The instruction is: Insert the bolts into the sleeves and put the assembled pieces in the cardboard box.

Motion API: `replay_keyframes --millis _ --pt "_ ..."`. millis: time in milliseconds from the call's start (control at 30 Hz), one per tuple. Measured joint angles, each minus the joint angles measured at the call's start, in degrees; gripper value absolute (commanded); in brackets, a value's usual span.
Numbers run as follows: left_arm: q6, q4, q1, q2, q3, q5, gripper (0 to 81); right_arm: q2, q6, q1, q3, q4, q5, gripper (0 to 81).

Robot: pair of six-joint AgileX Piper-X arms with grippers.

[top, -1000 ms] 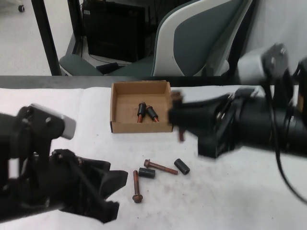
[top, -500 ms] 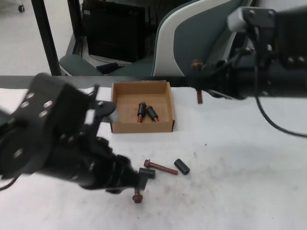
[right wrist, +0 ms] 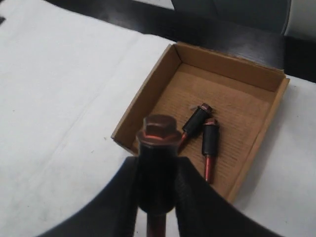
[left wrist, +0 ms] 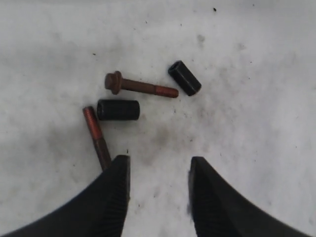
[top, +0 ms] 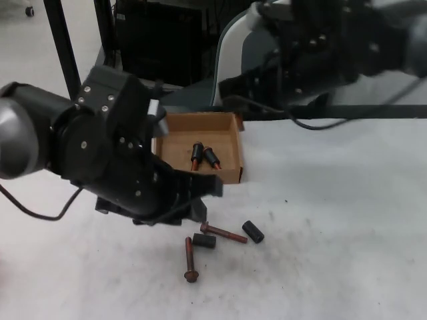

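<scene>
While left gripper (left wrist: 159,167) hangs open, right gripper (right wrist: 158,170) clamps an assembled piece (right wrist: 157,143)

I see the left fingers (left wrist: 111,202) released, nothing between them, above loose parts on the bench (top: 333,253), middle toward the front edge. Left to right: bolt (left wrist: 96,136), sleeve (left wrist: 118,109) just beside it, second bolt (left wrist: 140,87), second sleeve (left wrist: 184,78) near that bolt's tip, not touching. Farther back, cardboard box (top: 200,175) at the bench's far edge, two assembled pieces (right wrist: 196,121) side by side inside. Right fingers (right wrist: 195,197) clenched on the held piece's sleeve, bolt head toward the wrist camera, near the box.
</scene>
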Motion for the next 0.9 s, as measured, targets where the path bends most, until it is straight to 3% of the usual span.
replay_keyframes --millis 367,600,900 --pt "-2.8 -4.8 7.2 0.1 -0.4 5.2 37.2 16.2 0.0 -1.2 -20.6 11.2 -1.3 0.2" --pt "-2.9 -2.1 7.6 0.1 -0.4 5.3 37.2 26.3 0.0 -3.3 -32.3 19.4 -1.3 0.2" --pt "-2.9 -0.6 7.6 0.1 -0.4 5.1 37.2 30.8 0.1 -3.6 -35.0 23.4 -3.0 0.1"
